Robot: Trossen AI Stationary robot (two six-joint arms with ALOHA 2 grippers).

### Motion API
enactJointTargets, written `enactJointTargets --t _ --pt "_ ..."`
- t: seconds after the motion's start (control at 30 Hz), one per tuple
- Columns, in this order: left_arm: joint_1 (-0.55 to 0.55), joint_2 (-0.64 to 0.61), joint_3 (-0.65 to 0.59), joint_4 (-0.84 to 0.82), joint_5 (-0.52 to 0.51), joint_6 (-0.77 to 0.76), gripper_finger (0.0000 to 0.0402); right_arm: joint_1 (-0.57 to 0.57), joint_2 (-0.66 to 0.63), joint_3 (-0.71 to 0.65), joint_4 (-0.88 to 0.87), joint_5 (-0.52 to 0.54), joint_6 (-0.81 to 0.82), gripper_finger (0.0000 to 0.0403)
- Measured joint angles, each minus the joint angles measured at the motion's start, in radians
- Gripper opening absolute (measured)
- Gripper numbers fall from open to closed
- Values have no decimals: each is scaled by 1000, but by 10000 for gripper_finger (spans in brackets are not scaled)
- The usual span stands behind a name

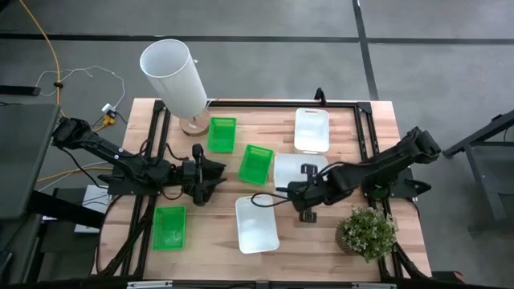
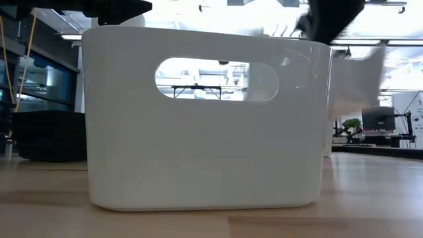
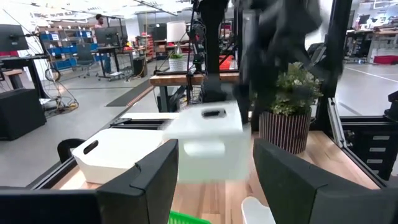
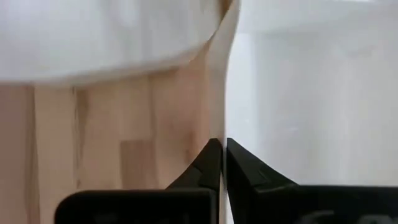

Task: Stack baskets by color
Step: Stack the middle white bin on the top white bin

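Note:
Three green baskets (image 1: 222, 134) (image 1: 255, 163) (image 1: 169, 227) lie apart on the wooden table. One white basket (image 1: 312, 129) rests on its bottom at the far side. Another (image 1: 257, 224) stands near the front edge and fills the low view (image 2: 205, 125). A third white basket (image 1: 293, 170) hangs off the table with my right gripper (image 1: 295, 191) shut on it; it shows blurred in the left wrist view (image 3: 205, 143). My left gripper (image 1: 215, 172) waits open and level at the table's left, holding nothing. No black basket shows from above. My right gripper pinches one thin side wall (image 4: 217, 112) of the white basket at its rim. One finger is inside the basket and one outside. The fingers slant down from the table's right. The basket hangs lifted clear of the table (image 2: 360, 79).
A tall white cylinder (image 1: 177, 76) on a wooden base stands at the far left corner. A potted plant (image 1: 367, 233) sits at the near right, close to my right arm. A black frame runs along the table's far and side edges. A dark box (image 2: 49, 135) shows at the low view's left.

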Motion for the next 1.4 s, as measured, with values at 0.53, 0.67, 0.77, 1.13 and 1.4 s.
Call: enactJointTargets --t 0.53,0.67,0.77,1.13,1.4 --pt "0 0 0 0 0 0 195 -391 0 421 -88 339 224 0" --pt "0 0 0 0 0 0 195 -537 0 413 -88 298 335 0" --pt "0 0 0 0 0 0 195 -623 -1 374 -86 250 404 0" --pt "0 0 0 0 0 0 195 -753 0 81 45 113 514 0" --pt "0 0 0 1 0 0 195 -768 0 -51 175 74 521 0"
